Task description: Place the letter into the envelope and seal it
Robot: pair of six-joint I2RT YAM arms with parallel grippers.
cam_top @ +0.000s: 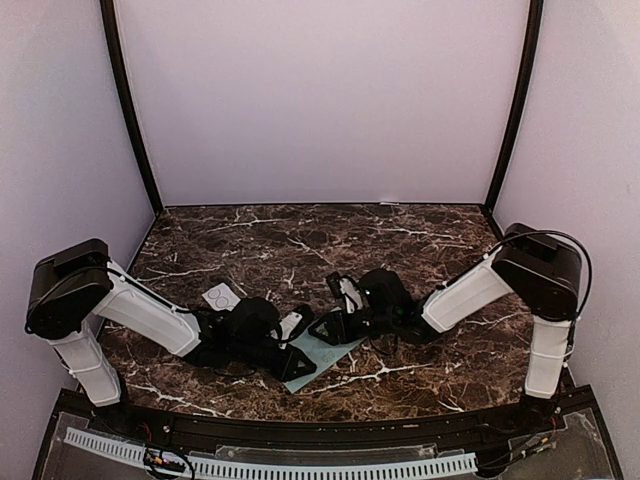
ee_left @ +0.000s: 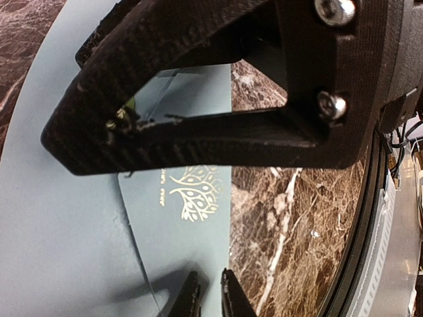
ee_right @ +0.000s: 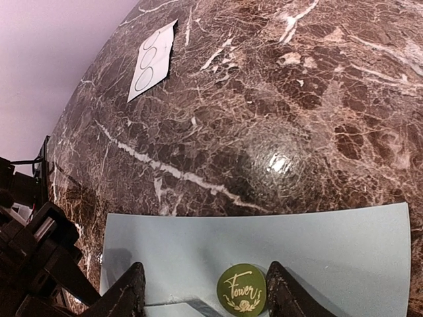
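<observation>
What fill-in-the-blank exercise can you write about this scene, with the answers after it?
1. The round sticker between the fingers of the right gripper is ____.
2. The envelope bears a gold ____ as its emblem.
3. The white strip lies nearer the ____ arm.
Missing words: green; tree; left.

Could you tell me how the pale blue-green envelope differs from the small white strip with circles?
The pale blue-green paper envelope is clearly larger than the small white paper strip. The envelope carries a gold tree emblem and a round green sticker; the strip shows only outlined circles. The envelope lies nearer the front edge, the strip farther back and left. Both lie on the dark marble table.
</observation>
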